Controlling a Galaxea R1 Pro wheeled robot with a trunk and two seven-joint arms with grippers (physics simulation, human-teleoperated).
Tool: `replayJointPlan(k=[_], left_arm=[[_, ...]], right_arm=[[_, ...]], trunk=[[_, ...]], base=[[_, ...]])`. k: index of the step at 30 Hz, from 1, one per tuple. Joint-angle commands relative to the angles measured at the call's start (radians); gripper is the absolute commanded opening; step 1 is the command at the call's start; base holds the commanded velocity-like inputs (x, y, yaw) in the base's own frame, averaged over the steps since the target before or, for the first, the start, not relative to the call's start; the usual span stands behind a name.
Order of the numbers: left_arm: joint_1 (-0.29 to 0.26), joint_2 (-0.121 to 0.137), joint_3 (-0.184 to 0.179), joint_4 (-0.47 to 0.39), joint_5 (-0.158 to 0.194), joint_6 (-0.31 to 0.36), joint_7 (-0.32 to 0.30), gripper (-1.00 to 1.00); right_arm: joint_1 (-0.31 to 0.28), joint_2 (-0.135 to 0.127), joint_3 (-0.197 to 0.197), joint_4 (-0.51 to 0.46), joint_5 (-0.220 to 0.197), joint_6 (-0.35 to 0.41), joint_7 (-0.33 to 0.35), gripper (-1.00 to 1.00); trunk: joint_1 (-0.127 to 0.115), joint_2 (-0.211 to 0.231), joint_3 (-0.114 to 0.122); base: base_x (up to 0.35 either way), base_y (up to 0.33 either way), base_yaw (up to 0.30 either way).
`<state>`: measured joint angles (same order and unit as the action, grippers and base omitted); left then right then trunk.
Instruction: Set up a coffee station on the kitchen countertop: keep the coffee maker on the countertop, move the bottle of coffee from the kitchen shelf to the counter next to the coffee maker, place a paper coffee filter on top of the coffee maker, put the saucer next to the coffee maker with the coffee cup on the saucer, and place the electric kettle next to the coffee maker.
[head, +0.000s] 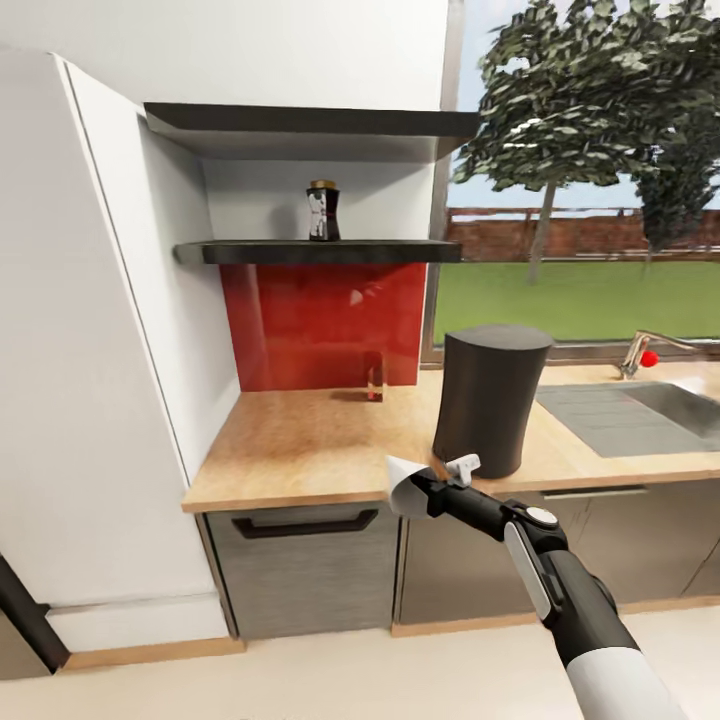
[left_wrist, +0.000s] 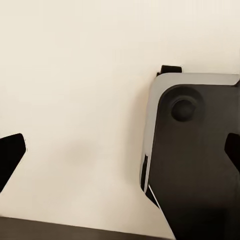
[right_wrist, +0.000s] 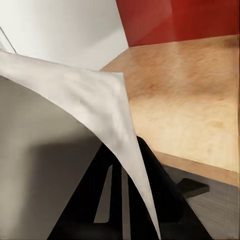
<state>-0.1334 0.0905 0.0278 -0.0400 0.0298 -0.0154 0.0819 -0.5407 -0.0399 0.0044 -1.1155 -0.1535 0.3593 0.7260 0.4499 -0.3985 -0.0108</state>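
Observation:
The paper coffee filter (head: 404, 484), a white cone, is pinched in my right gripper (head: 424, 492), just in front of the counter's front edge and left of the coffee maker's base. In the right wrist view the filter (right_wrist: 95, 105) spreads wide above the dark fingers (right_wrist: 150, 185). The coffee maker (head: 490, 400), a tall black cylinder, stands on the wooden countertop (head: 300, 450). The bottle of coffee (head: 322, 211) stands upright on the dark shelf (head: 400, 252) above. My left gripper (left_wrist: 120, 152) is open, pointing down at the pale floor.
A red backsplash (head: 320, 320) lies behind the counter, with a small dark red object (head: 375, 378) at its foot. A sink (head: 650, 410) and faucet (head: 645, 352) sit at the right. A white wall panel (head: 90, 350) bounds the counter's left. The robot's base (left_wrist: 200, 160) lies under the left gripper.

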Motion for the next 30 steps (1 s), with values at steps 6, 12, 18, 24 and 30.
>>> replayJointPlan(k=[6,12,18,24,30], left_arm=[[0.0,0.0,0.003,0.0,0.004,-0.001,0.001,1.0],[0.0,0.0,0.003,0.0,0.003,-0.003,0.002,1.0],[0.0,0.0,0.003,0.0,0.002,-0.003,0.003,1.0],[0.0,-0.001,0.003,0.0,0.002,-0.003,0.004,1.0],[0.0,-0.002,0.003,0.0,0.002,-0.003,0.005,1.0]], right_arm=[[-0.001,0.0,0.0,0.0,-0.014,0.012,0.004,-1.0],[-0.001,0.0,0.0,0.001,-0.014,0.012,0.004,-1.0],[-0.001,0.0,0.0,0.002,-0.014,0.012,0.005,-1.0],[-0.001,0.0,0.0,0.002,-0.014,0.012,0.006,-1.0],[-0.001,0.0,0.0,0.002,-0.014,0.012,0.006,-1.0]], trunk=[[0.0,-0.002,-0.001],[0.0,-0.002,-0.001],[0.0,-0.002,-0.001],[0.0,-0.002,-0.001],[0.0,-0.002,-0.001]], base=[[-0.109,0.143,-0.3],[-0.008,0.012,-0.3],[0.0,0.001,-0.3],[0.001,0.0,-0.3],[0.082,-0.099,-0.3]])
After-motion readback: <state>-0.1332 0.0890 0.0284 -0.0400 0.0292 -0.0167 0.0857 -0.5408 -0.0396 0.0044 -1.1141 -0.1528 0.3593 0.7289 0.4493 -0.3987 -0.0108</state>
